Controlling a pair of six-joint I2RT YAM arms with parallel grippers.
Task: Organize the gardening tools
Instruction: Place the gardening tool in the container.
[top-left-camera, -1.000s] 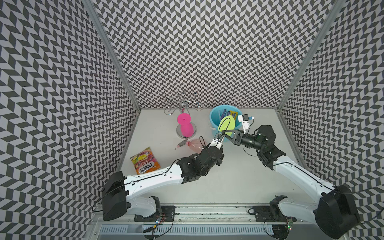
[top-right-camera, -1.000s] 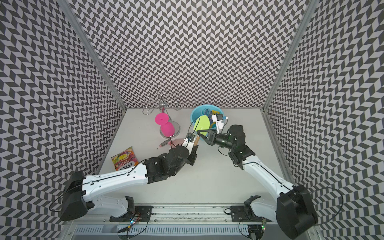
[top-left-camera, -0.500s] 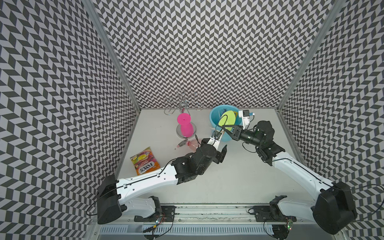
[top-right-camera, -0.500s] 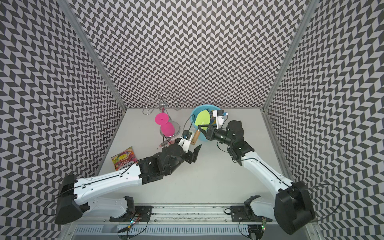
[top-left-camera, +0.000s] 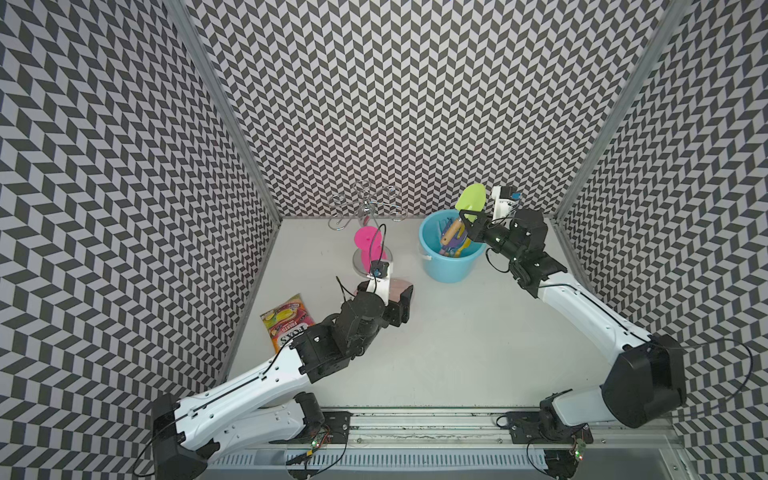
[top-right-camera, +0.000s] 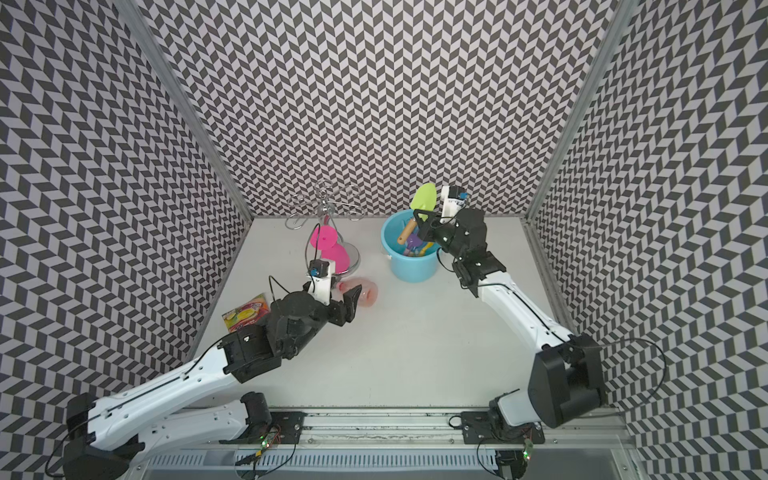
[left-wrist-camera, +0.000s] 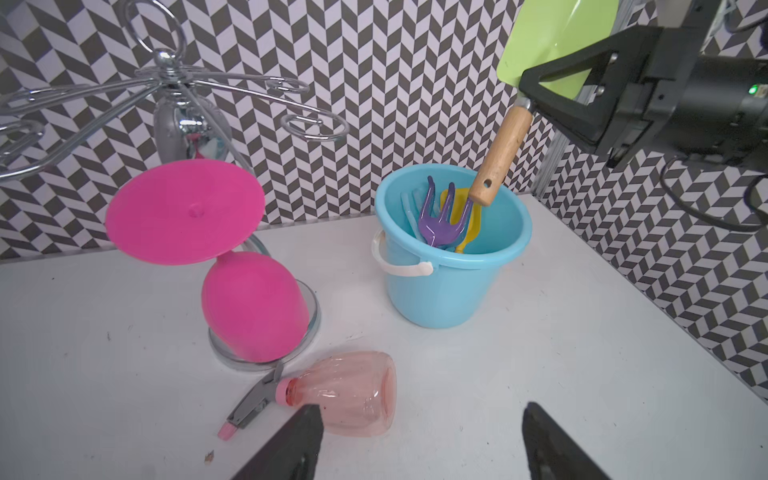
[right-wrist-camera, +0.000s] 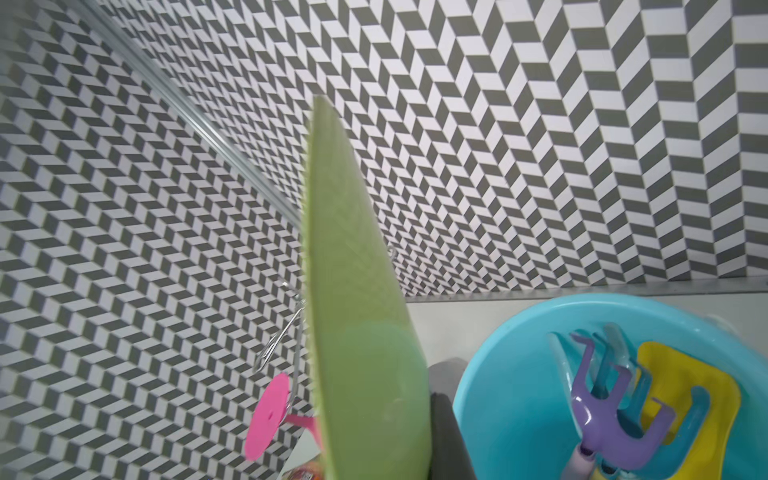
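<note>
Lying near the spray bottle (top-right-camera: 366, 293), snack packet (top-left-camera: 282, 321) reads FOX'S.

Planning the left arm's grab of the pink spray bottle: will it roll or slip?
Likely to roll if nudged: the spray bottle lies on its side, round-bodied, on the table. Probably light; it looks see-through and empty. Its smooth plastic may slip or flex in the open left gripper.
</note>
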